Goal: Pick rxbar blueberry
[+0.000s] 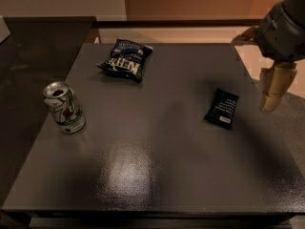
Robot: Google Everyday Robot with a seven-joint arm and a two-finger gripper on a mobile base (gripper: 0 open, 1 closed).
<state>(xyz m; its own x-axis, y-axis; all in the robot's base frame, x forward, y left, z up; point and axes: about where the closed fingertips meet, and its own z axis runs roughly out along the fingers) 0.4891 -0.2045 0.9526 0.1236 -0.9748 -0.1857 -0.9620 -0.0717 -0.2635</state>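
So basically nothing's been grabbed yet. The rxbar blueberry (222, 108) is lying flat on the surface (157, 147), over toward the surface's right edge as the camera sees it and about halfway back, with its small white label at the end nearer the front edge. Nothing is touching it. The gripper (271, 92) hangs just off that same right edge of the surface, pointing down, close to the bar but clearly apart from it, and it isn't holding anything. It's spread wide open. The other stuff is well out of the way: a crinkly dark blue chip bag (125, 59) sits near the surface's far edge, and an opened soda can (64, 107) stands upright near its left edge. My read is that the whole pick is left to do: swing in over the surface, line up on the bar, come down, close on it and lift.
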